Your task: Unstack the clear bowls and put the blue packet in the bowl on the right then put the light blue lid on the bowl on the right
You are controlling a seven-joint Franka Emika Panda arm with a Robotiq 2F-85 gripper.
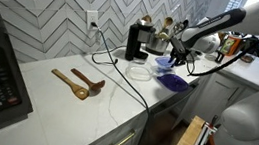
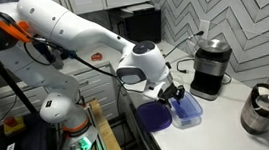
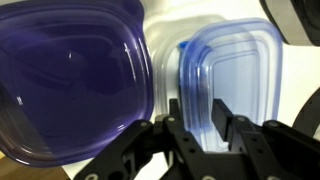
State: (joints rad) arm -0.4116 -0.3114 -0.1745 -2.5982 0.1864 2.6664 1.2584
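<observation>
Gripper (image 3: 200, 135) sat at frame bottom-centre w/ fingers (image 3: 224, 125) part-open, apparently clamping nothing, straddling the near-left rim of the light blue lid (image 3: 240, 70), which ran up-frame, just right of the dark purple lid (image 3: 70, 80).

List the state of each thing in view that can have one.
hand: jaws apart, nothing between them
light blue lid: tilted up under the hand, not gripped
dark blue-purple lid: lying flat beside the light blue lid
clear bowl: upright on the counter, uncovered
</observation>
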